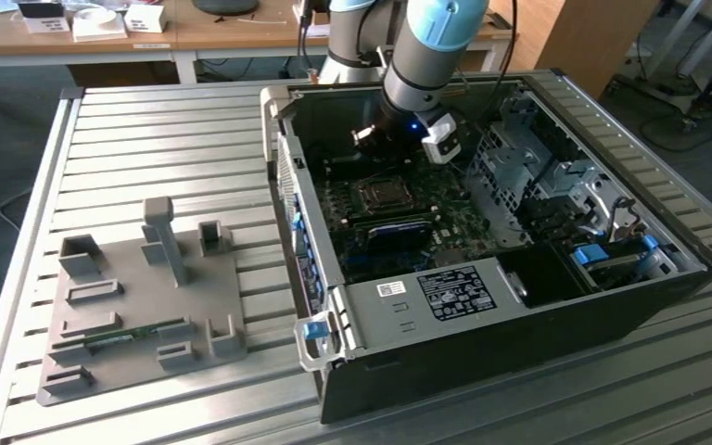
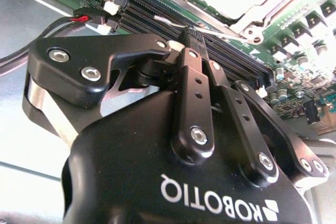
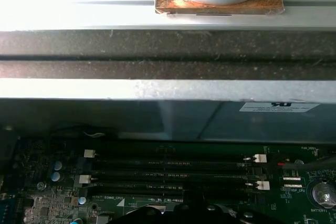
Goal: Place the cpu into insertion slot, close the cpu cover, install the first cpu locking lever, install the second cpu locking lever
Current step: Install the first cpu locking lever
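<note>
An open computer case [image 1: 480, 306] lies on the slatted metal table, and the arm reaches down into it. My gripper [image 1: 387, 141] hangs over the green motherboard [image 1: 455, 218], just behind the cpu socket [image 1: 381, 193] in the exterior view. In the second wrist view the gripper [image 2: 192, 38] is shut, its black fingers [image 2: 195, 82] pressed together above the dark memory slots [image 2: 157, 14]. Nothing shows between them. Just beyond the tips lies the cpu cover [image 2: 262, 17], a silver frame around a washed-out bright square. Whether the cpu sits inside I cannot tell. A thin metal rod [image 2: 169, 22] lies near the fingertips.
A grey fixture plate [image 1: 146, 306] with upright holders and a small green board stands on the table at the exterior view's left. The case walls [image 3: 168, 59] and drive cage [image 1: 541, 176] close in around the motherboard. Memory slots [image 3: 173, 174] run across the first wrist view. Desks stand behind.
</note>
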`<action>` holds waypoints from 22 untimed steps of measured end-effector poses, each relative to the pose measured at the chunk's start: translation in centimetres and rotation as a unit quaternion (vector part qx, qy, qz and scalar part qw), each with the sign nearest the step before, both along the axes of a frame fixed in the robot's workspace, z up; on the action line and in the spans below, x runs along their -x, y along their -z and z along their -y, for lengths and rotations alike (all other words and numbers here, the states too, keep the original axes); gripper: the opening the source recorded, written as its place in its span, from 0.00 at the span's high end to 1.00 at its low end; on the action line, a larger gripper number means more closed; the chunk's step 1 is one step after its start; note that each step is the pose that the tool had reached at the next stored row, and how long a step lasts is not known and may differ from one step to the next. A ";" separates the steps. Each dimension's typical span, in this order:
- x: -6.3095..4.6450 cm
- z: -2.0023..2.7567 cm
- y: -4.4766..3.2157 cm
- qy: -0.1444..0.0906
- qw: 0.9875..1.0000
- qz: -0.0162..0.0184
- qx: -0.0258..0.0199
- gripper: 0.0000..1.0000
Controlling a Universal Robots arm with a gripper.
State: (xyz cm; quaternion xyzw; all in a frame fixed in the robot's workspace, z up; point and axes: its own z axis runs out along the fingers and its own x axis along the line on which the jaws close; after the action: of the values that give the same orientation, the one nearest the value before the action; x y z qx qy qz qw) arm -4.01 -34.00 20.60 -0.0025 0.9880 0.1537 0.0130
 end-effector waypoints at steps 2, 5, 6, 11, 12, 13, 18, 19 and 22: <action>0.0 0.00 0.01 0.000 1.000 0.000 0.000 0.89; 0.0 0.00 0.14 0.000 1.000 0.000 0.000 0.89; 0.0 0.00 0.20 0.000 1.000 0.000 0.000 0.89; 0.0 0.00 0.36 0.000 1.000 0.000 0.000 0.89; 0.0 0.00 0.39 0.000 1.000 0.000 0.000 0.89; 0.0 0.00 0.39 0.000 1.000 0.000 0.000 0.89; 0.0 -0.01 0.53 0.000 1.000 0.000 0.000 0.89; 0.0 0.00 0.58 0.000 1.000 0.000 0.000 0.89; 0.0 0.00 0.72 0.000 1.000 0.000 0.000 0.89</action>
State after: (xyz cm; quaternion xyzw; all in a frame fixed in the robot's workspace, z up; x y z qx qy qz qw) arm -4.01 -34.01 19.88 -0.0025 0.9880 0.1536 0.0130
